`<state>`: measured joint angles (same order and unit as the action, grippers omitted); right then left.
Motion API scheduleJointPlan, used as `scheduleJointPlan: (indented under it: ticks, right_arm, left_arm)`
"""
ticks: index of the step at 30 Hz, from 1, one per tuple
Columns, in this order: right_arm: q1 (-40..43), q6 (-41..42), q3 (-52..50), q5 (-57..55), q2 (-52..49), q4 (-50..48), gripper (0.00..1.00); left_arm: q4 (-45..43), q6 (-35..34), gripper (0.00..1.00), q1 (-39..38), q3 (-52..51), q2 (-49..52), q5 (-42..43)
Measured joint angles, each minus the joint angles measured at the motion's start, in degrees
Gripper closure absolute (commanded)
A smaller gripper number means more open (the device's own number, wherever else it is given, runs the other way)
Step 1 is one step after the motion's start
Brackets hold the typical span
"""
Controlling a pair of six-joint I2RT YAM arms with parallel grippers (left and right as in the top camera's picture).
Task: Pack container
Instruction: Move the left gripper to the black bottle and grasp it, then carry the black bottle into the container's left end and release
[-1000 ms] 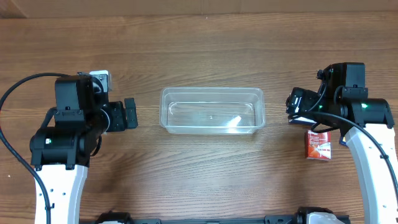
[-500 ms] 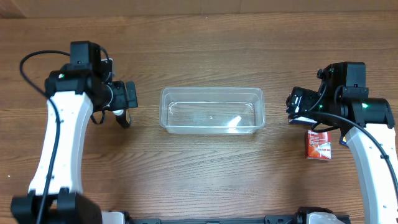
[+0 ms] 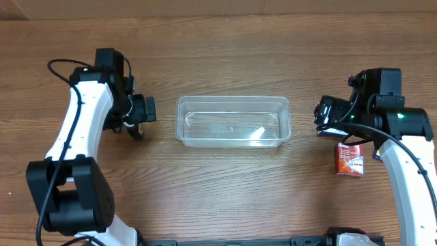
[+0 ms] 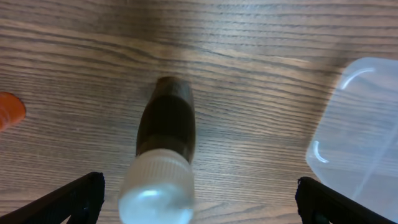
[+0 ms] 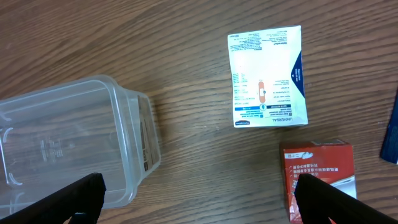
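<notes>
**Overhead.** You see the clear plastic container [image 3: 232, 102], glossy with rounded corners, mid-way across the wood-grain table [image 3: 225, 55]. The left gripper [image 3: 141, 119] sits just beside its left end. The right gripper [image 3: 319, 120] is near its right end. You cannot read either finger spread from here. The right arm covers part of a red carton [image 3: 349, 158].

**Left wrist.** The fingers [image 4: 78, 196] stand wide apart, gripping nothing, their tips visible in the frame. Between them is a dark bottle [image 4: 166, 127] with a blurred white cap; whether it is upright or lying is unclear. An orange scrap [image 4: 9, 109] is cropped at the left edge.

**Right wrist.** The fingers [image 5: 74, 194] are wide and empty. A white printed box [image 5: 267, 78] lies flat. A dark blue sliver [image 5: 392, 134] at the right edge is unidentifiable.
</notes>
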<state>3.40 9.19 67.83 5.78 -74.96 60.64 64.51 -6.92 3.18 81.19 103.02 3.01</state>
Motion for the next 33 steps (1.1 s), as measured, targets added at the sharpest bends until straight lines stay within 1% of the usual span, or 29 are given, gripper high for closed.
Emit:
scheduleJointPlan:
  ticks: [4,6,7,10,12,14,16,20,30,33]
  right_arm:
    - [-0.02,0.00,0.00,0.00,0.00,-0.02,0.00]
    - [-0.02,-0.02,0.00,0.00,0.00,0.00,0.00]
    - [0.00,-0.02,0.00,0.00,0.00,-0.02,0.00]
    - [-0.02,-0.02,0.00,0.00,0.00,0.00,0.00]
    - [0.00,-0.02,0.00,0.00,0.00,0.00,0.00]
    - [-0.02,-0.02,0.00,-0.02,0.00,-0.02,0.00]
    - [-0.02,0.00,0.00,0.00,0.00,0.00,0.00]
    - [0.00,0.00,0.00,0.00,0.00,0.00,0.00]
    - [-0.02,-0.02,0.00,0.00,0.00,-0.02,0.00]
    - [-0.02,-0.02,0.00,0.00,0.00,0.00,0.00]
  left_arm:
    - [-0.57,0.02,0.22,0.61,0.00,0.90,-0.24]
    - [-0.70,0.46,0.37,0.85,0.00,1.07,-0.55]
    - [-0.70,0.33,0.42,0.85,0.00,1.14,-0.70]
    - [-0.68,0.96,0.44,0.83,0.02,1.16,-2.12]
    - [-0.70,0.96,0.47,0.83,0.09,1.16,-2.99]
    - [-0.68,0.94,0.53,0.83,0.09,1.16,-3.52]
    - [-0.68,0.90,0.55,0.83,0.09,1.16,-3.87]
    - [-0.72,1.05,0.66,0.83,0.09,1.16,-4.17]
    - [-0.90,1.09,0.78,0.83,0.13,1.16,-4.39]
    - [-1.46,1.09,0.88,0.83,0.17,1.16,-4.52]
